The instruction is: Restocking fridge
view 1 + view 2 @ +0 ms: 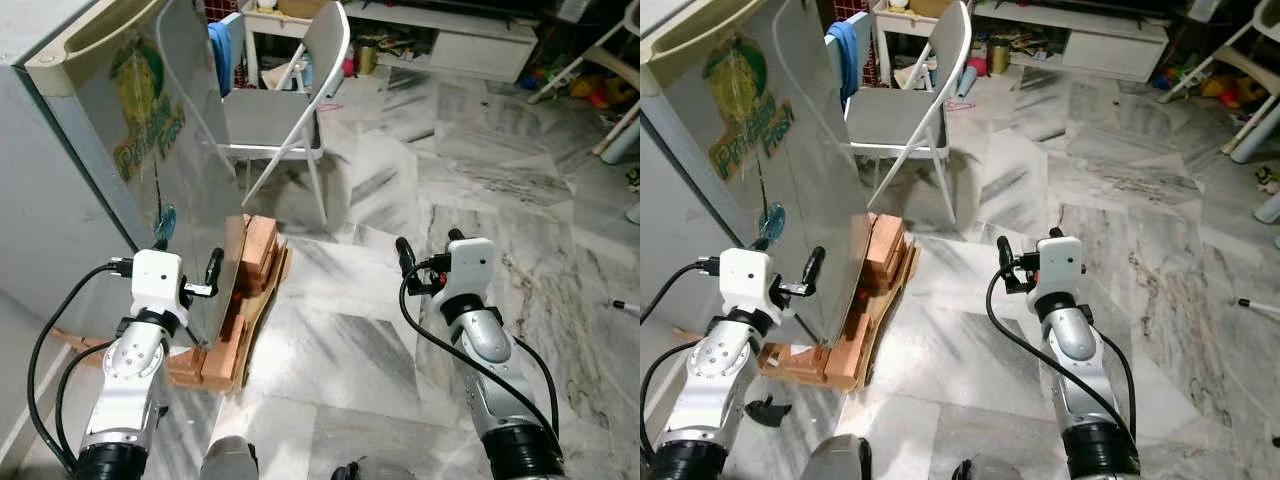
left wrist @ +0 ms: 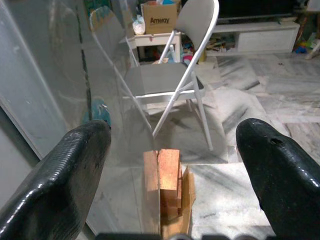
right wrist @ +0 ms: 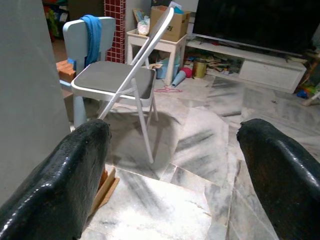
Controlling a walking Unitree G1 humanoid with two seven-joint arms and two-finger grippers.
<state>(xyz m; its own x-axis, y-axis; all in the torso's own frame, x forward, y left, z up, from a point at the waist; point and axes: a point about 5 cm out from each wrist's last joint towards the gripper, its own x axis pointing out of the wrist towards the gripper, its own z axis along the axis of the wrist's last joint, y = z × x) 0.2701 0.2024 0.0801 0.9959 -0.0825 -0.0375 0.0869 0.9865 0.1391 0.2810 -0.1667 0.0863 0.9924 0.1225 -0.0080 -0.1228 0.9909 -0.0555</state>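
Observation:
A silver fridge (image 1: 150, 150) with a green and yellow sticker stands at the left, raised on wooden blocks (image 1: 258, 255). Its shiny face reflects the room. My left gripper (image 1: 188, 262) is open low at the fridge's near vertical edge. One of its fingers (image 1: 213, 266) is in front of the shiny face, and nothing is held. In the left wrist view the fridge's far edge runs down between the two spread fingers (image 2: 75, 165). My right gripper (image 1: 428, 245) hangs open and empty over the marble floor (image 1: 340, 330), well to the right of the fridge.
A grey folding chair (image 1: 275, 115) stands just beyond the fridge, with a blue cloth (image 1: 220, 50) on a small chair behind it. A low white cabinet (image 1: 470, 40) and clutter line the back. A small black object (image 1: 765, 408) lies by the blocks.

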